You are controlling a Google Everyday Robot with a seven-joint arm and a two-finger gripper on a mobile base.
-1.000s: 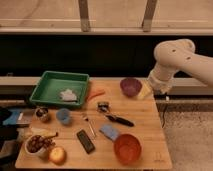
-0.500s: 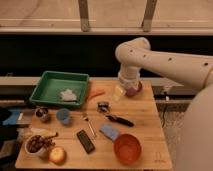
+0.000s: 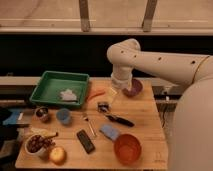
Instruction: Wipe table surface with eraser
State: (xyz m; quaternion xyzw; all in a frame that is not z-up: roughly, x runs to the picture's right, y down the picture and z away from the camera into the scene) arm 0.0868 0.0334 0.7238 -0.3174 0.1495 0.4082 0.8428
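The table surface [image 3: 146,119] is a light tan wooden top covered with several items. The eraser [image 3: 85,141], a flat black block, lies near the front, left of centre. My gripper [image 3: 112,93] hangs from the white arm [image 3: 150,60], which reaches in from the right. It is over the back middle of the table, between an orange strip [image 3: 96,93] and a purple bowl [image 3: 133,88]. It is well behind and to the right of the eraser and is not touching it.
A green tray [image 3: 50,82] holding a white crumpled thing sits at the back left. A small dark item [image 3: 103,106], a black-handled utensil [image 3: 120,120], a light-blue pad [image 3: 110,132], an orange bowl [image 3: 127,148], a blue cup [image 3: 63,115], a fruit bowl [image 3: 36,143] and an apple [image 3: 57,155] also stand on the table.
The arm has swung left from the table's right edge to over the back middle. The items on the table have not moved.
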